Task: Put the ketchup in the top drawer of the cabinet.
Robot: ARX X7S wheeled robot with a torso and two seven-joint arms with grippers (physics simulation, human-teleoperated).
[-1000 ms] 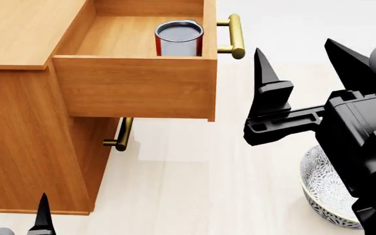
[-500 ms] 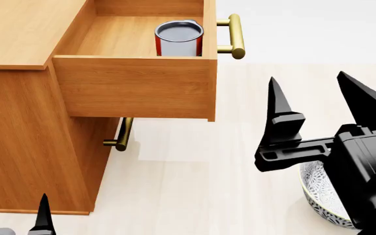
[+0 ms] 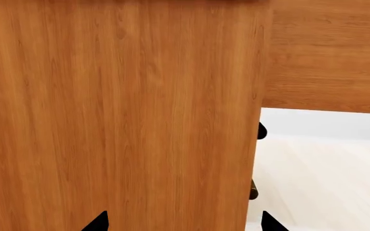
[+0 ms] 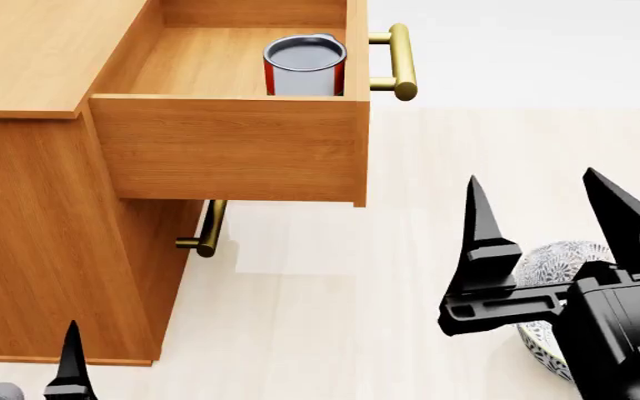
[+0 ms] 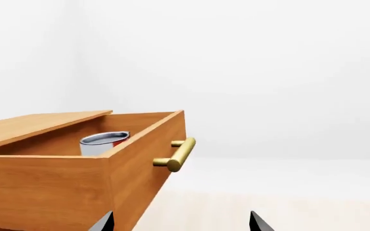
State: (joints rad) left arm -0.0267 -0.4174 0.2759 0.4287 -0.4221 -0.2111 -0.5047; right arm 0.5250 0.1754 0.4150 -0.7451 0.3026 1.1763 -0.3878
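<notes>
Right gripper point(image 4: 548, 221) released, fingers point(image 4: 482, 225) spread wide, holding nothing, above the patterned bowl point(image 4: 552, 265). Left gripper point(image 3: 181, 222) also apart, empty, facing the cabinet point(image 4: 42, 250). Ketchup point(image 4: 304, 65) upright inside the pulled-out top drawer point(image 4: 231, 146).

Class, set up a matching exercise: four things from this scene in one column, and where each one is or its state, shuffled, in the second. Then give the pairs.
Things
1. red-labelled ketchup can with a grey metal top
2. light-brown wooden top drawer
3. grey-white patterned bowl
4. black right gripper

Places or states
A. pulled out
B. on the table
C. open, holding nothing
D. upright inside the drawer

Pairs: 1-D, 2-A, 3-B, 4-C
</notes>
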